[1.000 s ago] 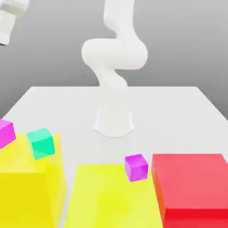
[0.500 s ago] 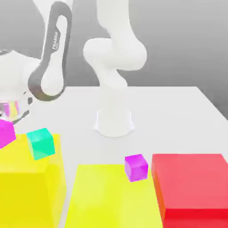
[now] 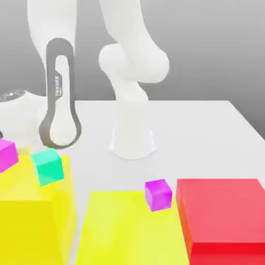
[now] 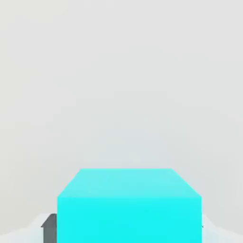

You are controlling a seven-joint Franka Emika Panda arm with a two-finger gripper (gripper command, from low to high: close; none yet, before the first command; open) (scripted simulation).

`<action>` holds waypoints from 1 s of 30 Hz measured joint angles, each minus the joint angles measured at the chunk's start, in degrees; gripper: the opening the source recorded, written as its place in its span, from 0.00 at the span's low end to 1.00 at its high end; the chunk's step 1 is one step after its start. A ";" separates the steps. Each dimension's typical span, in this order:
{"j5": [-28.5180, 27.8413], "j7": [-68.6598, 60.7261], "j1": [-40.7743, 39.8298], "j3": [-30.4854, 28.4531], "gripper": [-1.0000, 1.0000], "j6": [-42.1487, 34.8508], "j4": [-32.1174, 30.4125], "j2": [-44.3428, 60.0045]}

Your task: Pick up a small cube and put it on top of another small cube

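Observation:
In the hand view a cyan small cube (image 4: pixel 129 206) sits close up between the two fingers of my gripper (image 4: pixel 126 227), over a plain pale table. A dark finger (image 4: pixel 49 223) shows at one side of it, and the gripper is shut on it. In the exterior view my arm's forearm (image 3: pixel 61 98) hangs low at the exterior view's left, and the hand runs off that edge. Other small cubes stand there: a teal one (image 3: pixel 47 165) and a magenta one (image 3: pixel 7 154) on a big yellow block (image 3: pixel 31 217), and a purple one (image 3: pixel 158 194).
A flat yellow slab (image 3: pixel 129 233) lies at the front middle with the purple cube at its far right corner. A red block (image 3: pixel 222 212) stands at the exterior view's right. The robot's white base (image 3: pixel 133 140) rises mid-table.
The arm has swung down into view at the exterior view's left and lowered further. The gripper has gone from open to shut.

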 joint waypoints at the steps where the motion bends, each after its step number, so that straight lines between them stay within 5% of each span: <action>1: -2.20 1.65 0.77 -1.28 0.00 -1.51 -0.45 -2.02; 5: -7.00 2.95 0.85 -3.46 0.00 -6.92 -0.57 -7.51; 14: 1.88 -18.33 -5.01 -2.03 0.00 -15.70 6.83 -6.85; 24: 10.37 -40.91 -3.99 1.27 0.00 -37.90 24.43 -11.93; 30: 5.75 -32.87 0.44 6.24 0.00 -45.47 29.55 -17.04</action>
